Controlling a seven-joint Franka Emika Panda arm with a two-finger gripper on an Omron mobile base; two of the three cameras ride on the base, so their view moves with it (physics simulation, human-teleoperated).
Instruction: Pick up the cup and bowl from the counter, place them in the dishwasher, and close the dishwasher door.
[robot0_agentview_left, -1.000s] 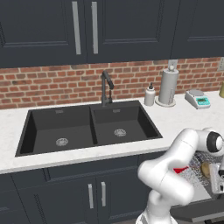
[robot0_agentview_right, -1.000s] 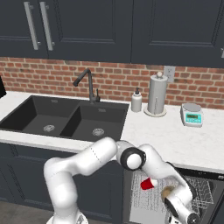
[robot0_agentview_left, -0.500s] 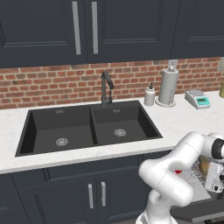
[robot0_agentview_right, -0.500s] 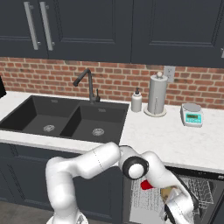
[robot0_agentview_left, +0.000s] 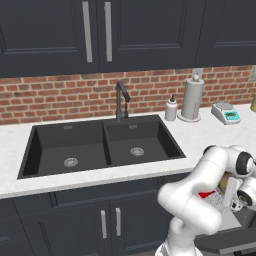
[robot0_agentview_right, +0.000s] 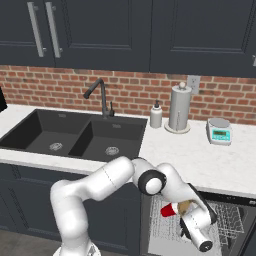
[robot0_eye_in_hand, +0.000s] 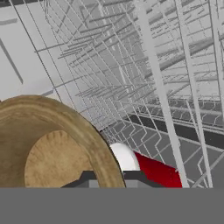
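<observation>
The bowl (robot0_eye_in_hand: 48, 144) is being held in nearly closed jaws directly above the dishwasher (robot0_agentview_right: 230, 220) rack, beside the cup (robot0_eye_in_hand: 153, 168).

My surface (robot0_agentview_right: 220, 165) is long, white, lightly marbled stone running under the brick wall, with a black double sink (robot0_agentview_right: 75, 135) set into it and a dark faucet (robot0_agentview_right: 101, 97) rising at the sink's back edge. To the right of the sink, near the wall, a white soap bottle (robot0_agentview_right: 156, 116) stands just beside an upright paper-towel roll (robot0_agentview_right: 179, 108), and a small scale (robot0_agentview_right: 219, 131) sits further right, apart from them. Below the surface's front edge, the dishwasher's grey wire rack (robot0_agentview_right: 226, 219) carries the red cup (robot0_agentview_right: 167, 210), lying on its side.
</observation>
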